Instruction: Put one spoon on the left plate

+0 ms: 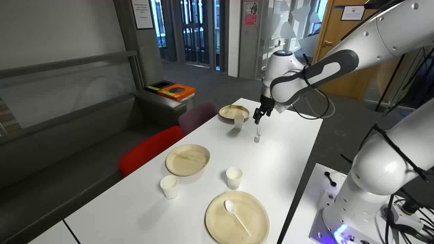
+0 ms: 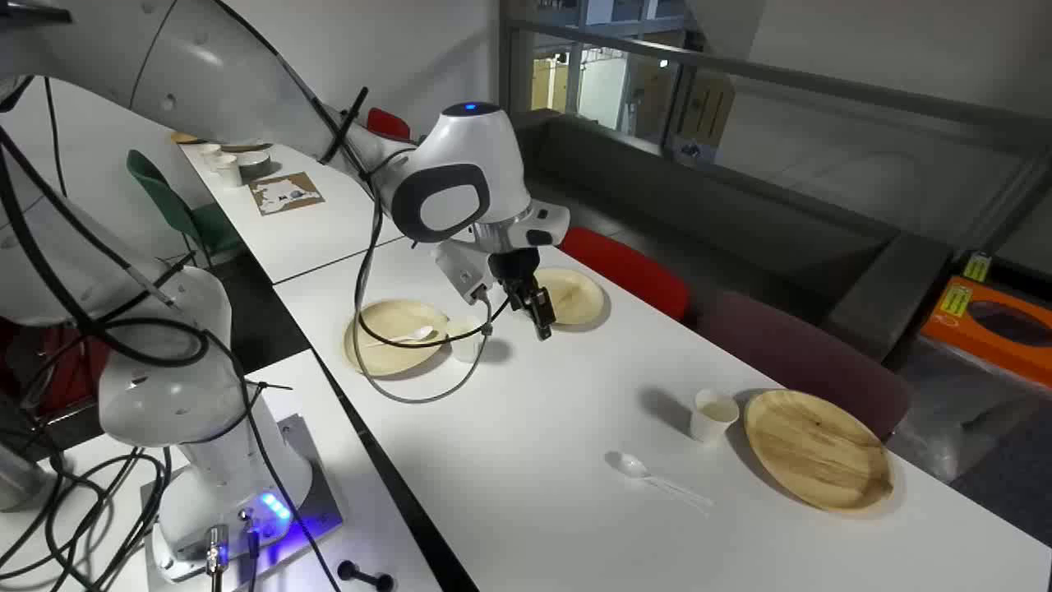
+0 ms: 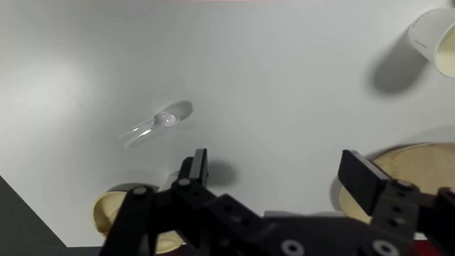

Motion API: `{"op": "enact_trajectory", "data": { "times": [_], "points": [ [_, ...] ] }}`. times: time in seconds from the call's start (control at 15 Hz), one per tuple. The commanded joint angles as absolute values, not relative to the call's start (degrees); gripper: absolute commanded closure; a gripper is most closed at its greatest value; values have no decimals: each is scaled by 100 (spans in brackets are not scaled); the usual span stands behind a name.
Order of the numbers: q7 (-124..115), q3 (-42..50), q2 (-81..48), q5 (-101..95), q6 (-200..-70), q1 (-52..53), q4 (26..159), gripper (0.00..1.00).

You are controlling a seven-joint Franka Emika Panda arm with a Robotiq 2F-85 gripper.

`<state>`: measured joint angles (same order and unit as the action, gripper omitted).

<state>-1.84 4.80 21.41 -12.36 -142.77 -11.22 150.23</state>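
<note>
The gripper hangs in the air above the table, and its two fingers stand wide apart from each other. The clear spoon lies on the table, outside the gap between the fingers; in the wrist view its handle points to the lower left and its rounded end to the upper right. In both exterior views this spoon is near a cup, which stands upright just beside the bowl.

The left plate rests on the table, near the red chair. It is well apart from the clear spoon, and in the wrist view one finger covers a part of it. A second cup stands upright close to this plate.

The white spoon lies on the big plate. In an exterior view its rounded end is turned towards the third cup, which stands upright near the rim of the big plate. Whether this cup touches the rim, it cannot be told. Behind the red chair there is a dark sofa. A purple chair stands at the same side of the table, nearer to the bowl.
</note>
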Motion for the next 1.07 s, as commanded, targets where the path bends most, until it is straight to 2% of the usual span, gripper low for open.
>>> {"op": "enact_trajectory", "data": {
  "times": [0.0,0.53,1.0],
  "points": [
    [-182,491,2144,-1237,-14261,-1111,15015,0],
    [-1741,529,1353,-764,-14385,-1315,14365,0],
    [-2829,1036,-482,-247,-14413,-1503,12442,0]
  ]
}}
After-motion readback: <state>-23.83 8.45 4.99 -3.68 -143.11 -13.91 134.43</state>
